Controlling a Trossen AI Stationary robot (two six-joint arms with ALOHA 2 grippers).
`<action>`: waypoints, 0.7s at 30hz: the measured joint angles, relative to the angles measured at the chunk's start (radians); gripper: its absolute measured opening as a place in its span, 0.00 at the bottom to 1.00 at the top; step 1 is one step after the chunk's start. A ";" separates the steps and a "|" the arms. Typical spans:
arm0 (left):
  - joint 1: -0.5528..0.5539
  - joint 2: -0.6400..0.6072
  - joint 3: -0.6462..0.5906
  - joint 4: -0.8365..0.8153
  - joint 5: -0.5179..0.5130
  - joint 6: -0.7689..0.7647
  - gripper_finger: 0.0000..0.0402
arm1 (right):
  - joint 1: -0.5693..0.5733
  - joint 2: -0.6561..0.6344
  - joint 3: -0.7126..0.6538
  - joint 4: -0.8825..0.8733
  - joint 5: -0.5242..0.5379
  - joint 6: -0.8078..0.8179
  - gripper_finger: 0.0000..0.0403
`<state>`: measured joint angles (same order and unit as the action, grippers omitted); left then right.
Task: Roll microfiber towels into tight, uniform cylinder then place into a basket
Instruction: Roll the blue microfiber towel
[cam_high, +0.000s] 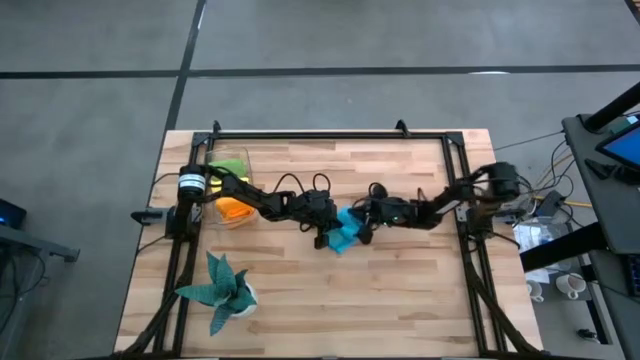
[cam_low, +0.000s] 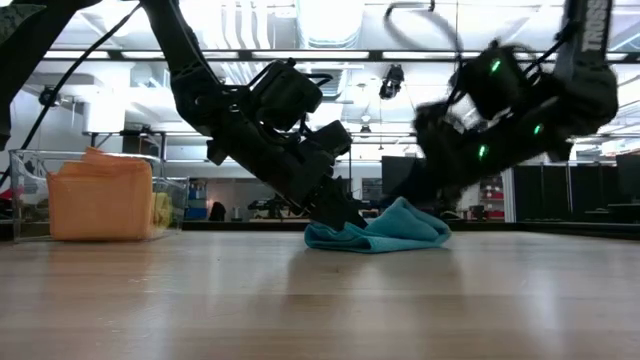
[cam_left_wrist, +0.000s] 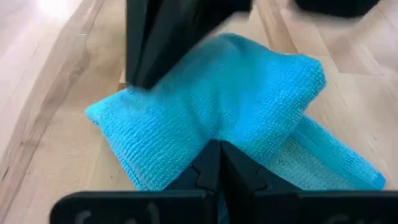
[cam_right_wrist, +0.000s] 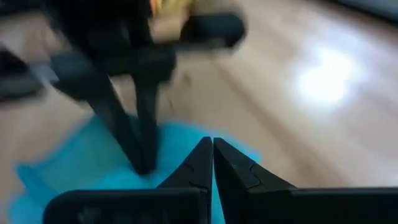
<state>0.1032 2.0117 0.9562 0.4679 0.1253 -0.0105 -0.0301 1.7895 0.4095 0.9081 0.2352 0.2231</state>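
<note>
Blue towel (cam_high: 345, 232) lies bunched between closed left gripper (cam_high: 322, 238) and closed right gripper (cam_high: 363, 234), basket (cam_high: 232, 190) well apart.

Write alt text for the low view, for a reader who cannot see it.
Two dark arms lean down to a crumpled blue towel at the middle of a wooden table, the left gripper shut with its tips at the towel's edge and the right gripper behind the towel, partly hidden. At far left, a clear basket holds an orange towel.

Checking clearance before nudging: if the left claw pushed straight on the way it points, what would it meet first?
The blue towel: the left claw, shut, points into it, probably already touching. Beyond is the right claw.
</note>
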 joint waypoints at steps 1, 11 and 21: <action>0.000 0.000 0.000 0.000 0.000 0.000 0.00 | 0.001 -0.038 -0.009 0.003 0.005 -0.005 0.02; 0.000 0.000 -0.001 0.005 0.001 0.000 0.00 | 0.047 -0.196 -0.156 -0.016 0.066 0.092 0.02; 0.000 0.001 -0.001 0.021 -0.001 0.000 0.00 | 0.074 -0.012 -0.149 0.030 0.049 0.185 0.02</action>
<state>0.1032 2.0129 0.9550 0.4892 0.1243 -0.0105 0.0436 1.7776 0.2602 0.9385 0.2847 0.4084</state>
